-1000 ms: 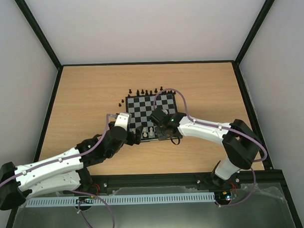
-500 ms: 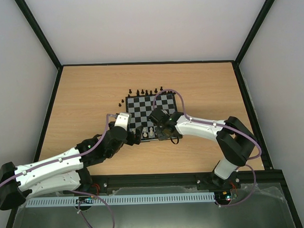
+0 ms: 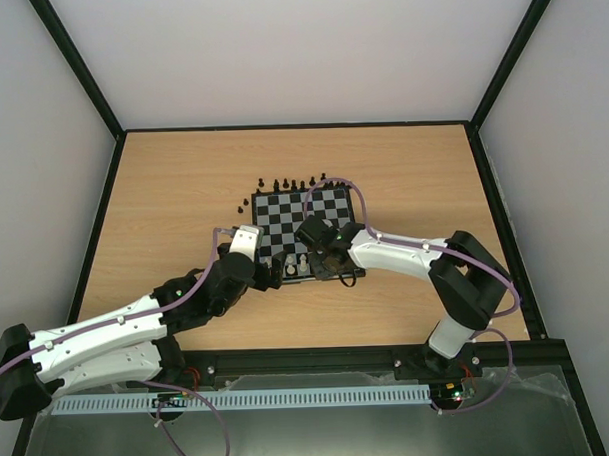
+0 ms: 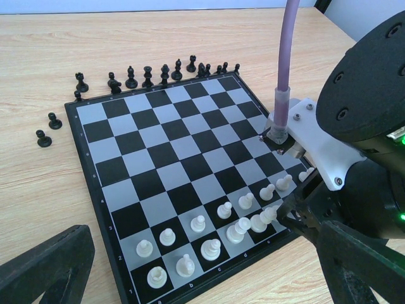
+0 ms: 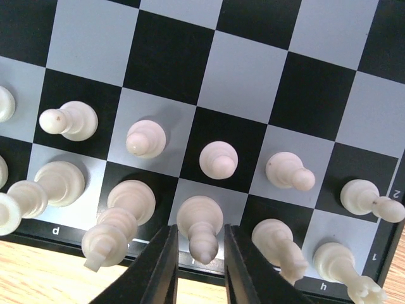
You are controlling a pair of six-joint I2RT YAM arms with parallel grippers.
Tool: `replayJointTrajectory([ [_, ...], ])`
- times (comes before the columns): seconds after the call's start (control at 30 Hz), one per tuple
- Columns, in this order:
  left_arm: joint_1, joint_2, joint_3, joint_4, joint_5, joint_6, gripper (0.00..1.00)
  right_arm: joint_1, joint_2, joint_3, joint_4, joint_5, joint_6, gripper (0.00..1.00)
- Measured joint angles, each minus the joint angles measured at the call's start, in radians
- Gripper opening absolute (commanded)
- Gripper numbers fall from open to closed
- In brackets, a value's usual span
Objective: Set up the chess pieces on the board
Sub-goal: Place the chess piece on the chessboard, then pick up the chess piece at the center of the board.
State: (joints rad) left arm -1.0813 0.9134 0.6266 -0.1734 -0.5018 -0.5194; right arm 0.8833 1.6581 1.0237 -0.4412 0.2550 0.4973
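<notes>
Shows the board (image 4: 164, 152) flat near the middle of the desk (image 3: 173, 193), with white pieces (image 4: 198, 223) in two rows along its near edge. Shows black pieces (image 4: 147, 76) off it, lined on the desk along its far edge, two beside the far left corner. Has the right gripper (image 5: 200, 237) narrowly parted astride one back-row piece (image 5: 200, 218), not pinching. Has the left gripper (image 4: 202, 253) spread wide, empty, by the near left corner.

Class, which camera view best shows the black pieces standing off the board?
The left wrist view: the black pieces stand in a clear row beyond the far edge of the board, shapes distinguishable. The top external view shows them only as tiny dark specks. The right wrist view shows only white pieces.
</notes>
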Motion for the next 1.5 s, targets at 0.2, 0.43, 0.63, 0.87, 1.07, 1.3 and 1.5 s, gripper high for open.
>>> replayJointTrajectory([
  [0.2,0.0,0.004,0.0,0.002,0.0,0.0,0.99,0.0,-0.002,0.0,-0.002,-0.005,0.0,0.24],
  [0.43,0.0,0.008,0.0,0.003,0.001,0.0,0.99,-0.001,-0.069,0.0,-0.012,-0.022,0.005,0.3],
  [0.63,0.0,0.017,0.0,0.005,0.005,0.0,0.99,0.0,-0.224,-0.001,-0.037,-0.025,0.012,0.4],
  [0.87,0.008,0.023,0.0,0.011,0.01,0.003,0.99,-0.001,-0.357,-0.009,-0.071,-0.018,0.024,0.66],
  [1.07,0.016,0.031,0.0,0.018,0.02,0.003,0.99,-0.001,-0.367,0.004,-0.098,-0.005,0.032,0.99],
  [1.3,0.022,0.032,0.0,0.027,0.033,0.003,0.99,-0.028,-0.256,0.19,-0.122,-0.005,0.002,0.99],
  [1.5,0.022,0.032,0.0,0.027,0.038,0.001,0.99,-0.113,-0.162,0.356,-0.122,-0.023,-0.037,0.99],
])
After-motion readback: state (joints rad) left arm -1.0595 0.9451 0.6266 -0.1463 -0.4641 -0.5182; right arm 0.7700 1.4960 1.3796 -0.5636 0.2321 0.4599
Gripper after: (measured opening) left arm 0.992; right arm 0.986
